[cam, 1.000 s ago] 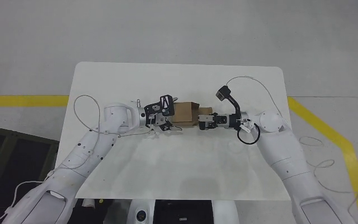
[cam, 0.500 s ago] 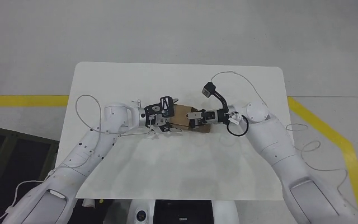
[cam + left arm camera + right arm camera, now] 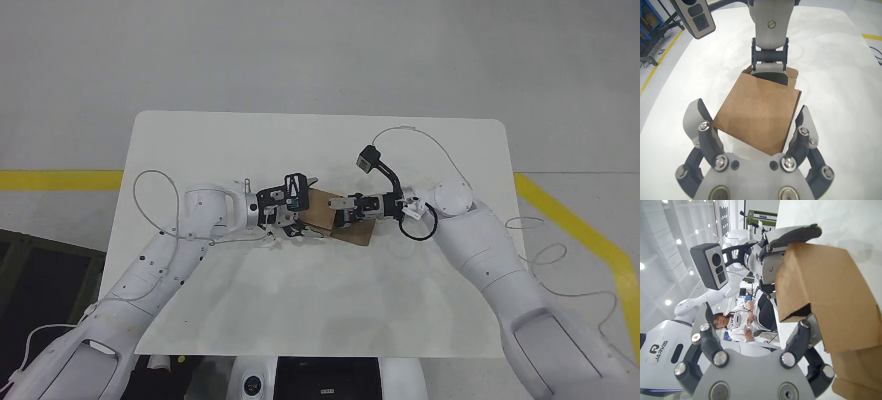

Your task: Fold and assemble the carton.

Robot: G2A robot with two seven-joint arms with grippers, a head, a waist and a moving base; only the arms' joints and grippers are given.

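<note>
Well, one fingertip of our wide-spread right gripper (image 3: 342,207) is hidden inside the carton (image 3: 821,279). Our left gripper (image 3: 751,107) loosely straddles its plain brown sides.

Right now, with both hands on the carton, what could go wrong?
1. The right hand has one finger inside the open end of the carton and the other in free air; a hard push could buckle or tear that wall.
2. The left hand only straddles the other end without gripping it, so the carton might twist or slip out.
</note>
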